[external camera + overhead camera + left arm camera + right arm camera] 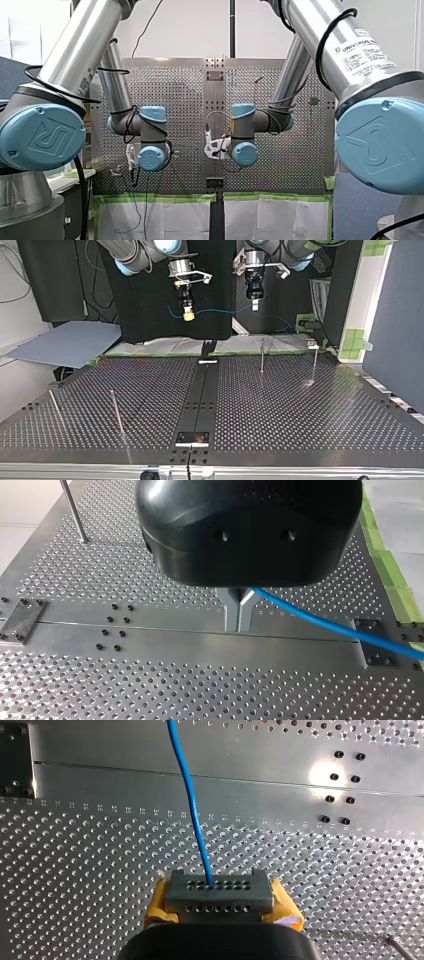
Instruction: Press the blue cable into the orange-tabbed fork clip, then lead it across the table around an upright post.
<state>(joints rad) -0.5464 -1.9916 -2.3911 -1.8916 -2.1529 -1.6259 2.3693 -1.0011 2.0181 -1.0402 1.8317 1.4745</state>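
Yellow-padded right tool (218, 892) clenched on blue cable (191, 805); left tool (239, 622) grips the same cable further along, both held above surface (300, 405). Risk: cable slips in either grip during descent; fork clip not located.

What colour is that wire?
Blue. The wire shows best in the right wrist view.

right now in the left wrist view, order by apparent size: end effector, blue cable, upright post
1. left end effector, though nearness inflates it
2. blue cable
3. upright post, partly cut off
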